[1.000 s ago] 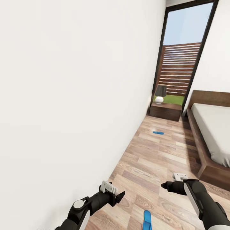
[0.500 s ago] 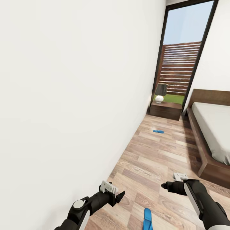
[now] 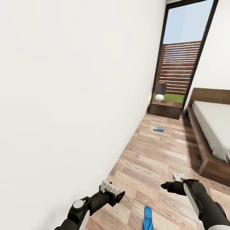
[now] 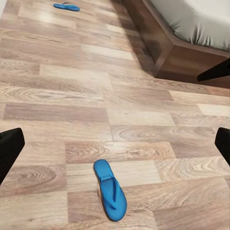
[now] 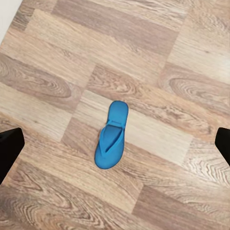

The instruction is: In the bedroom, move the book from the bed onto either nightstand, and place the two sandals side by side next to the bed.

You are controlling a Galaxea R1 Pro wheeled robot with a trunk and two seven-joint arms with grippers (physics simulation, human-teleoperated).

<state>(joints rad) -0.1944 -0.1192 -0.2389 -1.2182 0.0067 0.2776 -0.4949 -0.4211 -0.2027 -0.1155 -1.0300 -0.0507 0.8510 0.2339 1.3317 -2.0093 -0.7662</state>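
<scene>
Narrow bedroom aisle in daylight

A white wall point(image 3: 73, 95) flanks the wood-plank floor point(image 3: 159, 153); far ahead of the tools, a tall dark-framed window point(image 3: 183, 57) shows a slatted fence point(image 3: 179, 68).

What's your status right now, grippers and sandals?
Left gripper and right gripper open, empty. Near sandal on the floor between them, far sandal toward the nightstand. Nothing in the way.

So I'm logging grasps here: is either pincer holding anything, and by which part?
Nothing is held. The left pincer and right pincer are both open, and the near sandal lies untouched on the floor.
</scene>
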